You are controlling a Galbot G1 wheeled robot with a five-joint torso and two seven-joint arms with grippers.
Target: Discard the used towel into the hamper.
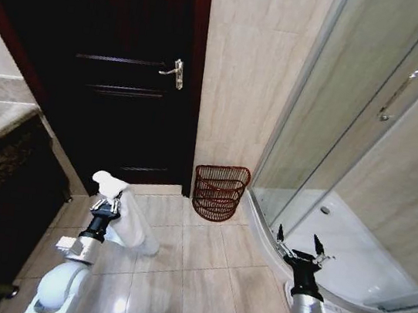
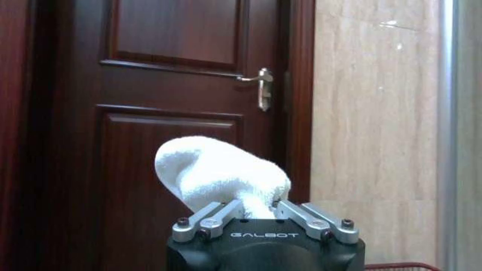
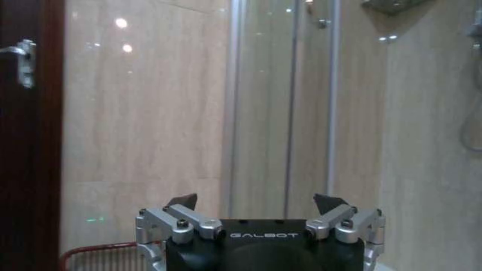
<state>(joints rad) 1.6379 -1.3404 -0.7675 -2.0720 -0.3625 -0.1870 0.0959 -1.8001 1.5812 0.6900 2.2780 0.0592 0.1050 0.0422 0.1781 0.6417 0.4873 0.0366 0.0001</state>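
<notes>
Towel [image 1: 120, 206] hangs vertical from clamped left end effector [image 1: 106, 206]; hamper [image 1: 219, 191] upright

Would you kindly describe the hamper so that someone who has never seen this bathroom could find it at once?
Start at the dark wooden door and go to the strip of beige tiled wall between it and the glass shower enclosure. The hamper stands on the floor at the foot of that wall. It is a small round basket of open reddish-brown ribs, the only see-through container there.
</notes>
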